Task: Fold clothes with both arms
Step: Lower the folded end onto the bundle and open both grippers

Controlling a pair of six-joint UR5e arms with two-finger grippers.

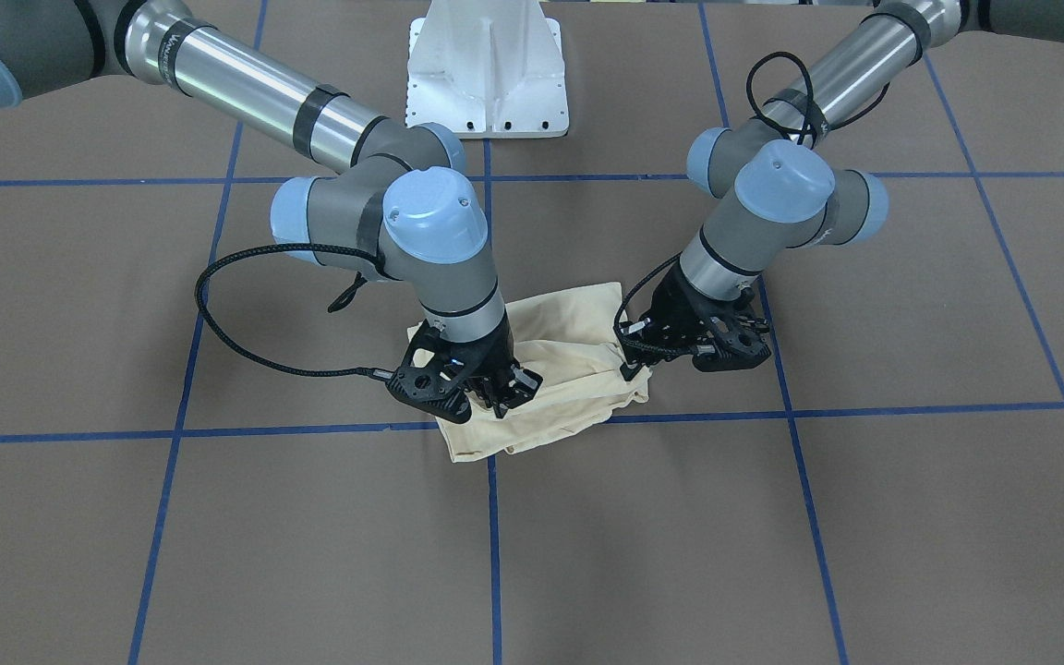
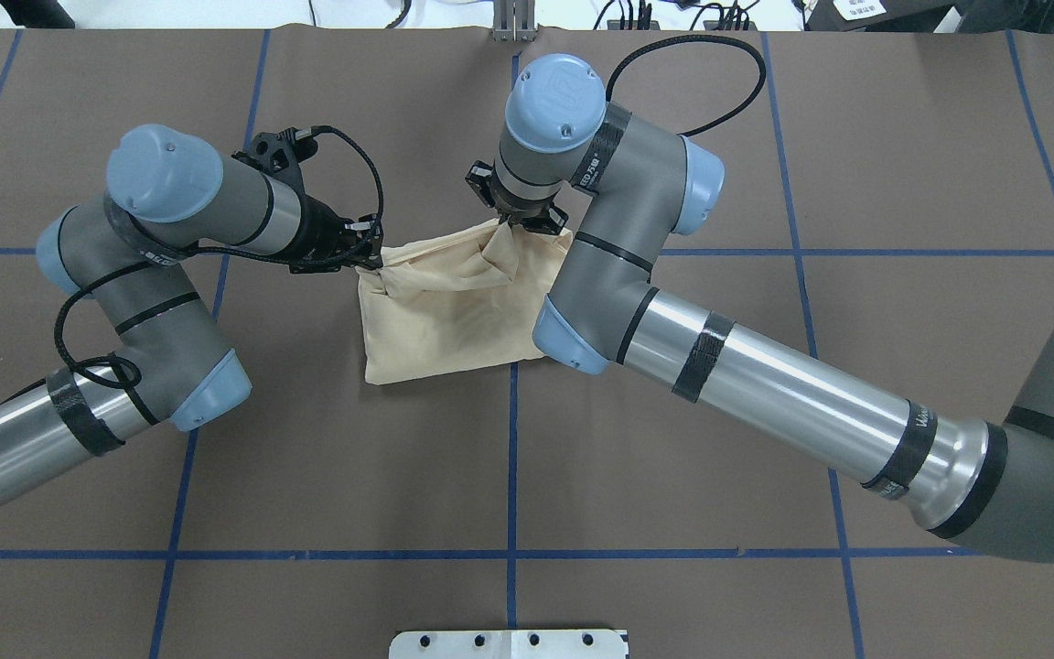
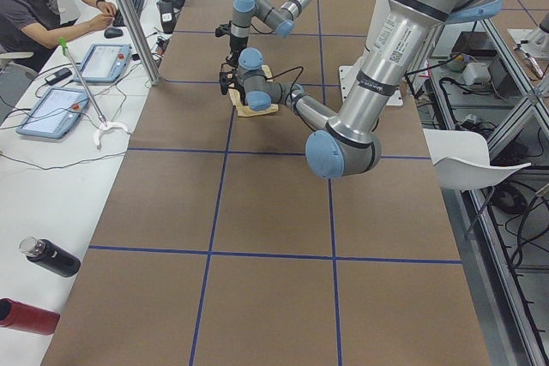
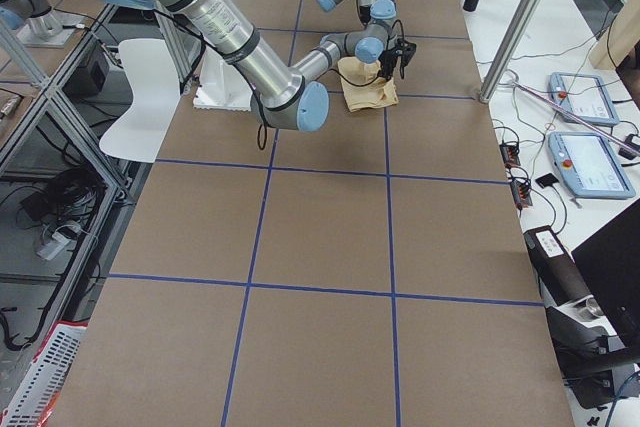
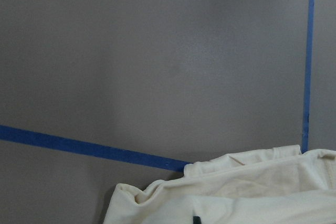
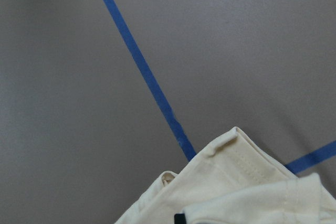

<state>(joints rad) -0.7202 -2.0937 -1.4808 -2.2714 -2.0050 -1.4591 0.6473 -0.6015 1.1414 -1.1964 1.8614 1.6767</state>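
The cream shirt (image 1: pixel 569 365) lies folded into a small bundle at the middle of the brown table, plain side up; its print is hidden. My left gripper (image 1: pixel 632 368) is at the bundle's far corner on my left side and looks shut on the cloth edge; from overhead it (image 2: pixel 371 256) sits at the bundle's upper left corner. My right gripper (image 1: pixel 504 399) points down onto the bundle's far edge on my right side. From overhead it (image 2: pixel 510 224) pinches a raised peak of the shirt (image 2: pixel 445 311). Both wrist views show cream folds (image 5: pixel 236 192) (image 6: pixel 247 192) at the bottom edge.
Blue tape lines (image 1: pixel 495 517) grid the brown table cover. The white pedestal (image 1: pixel 488 69) stands at the robot's side of the table. In the left side view an operator (image 3: pixel 34 6) sits by control tablets (image 3: pixel 107 62), and bottles (image 3: pixel 47 256) lie beside the table.
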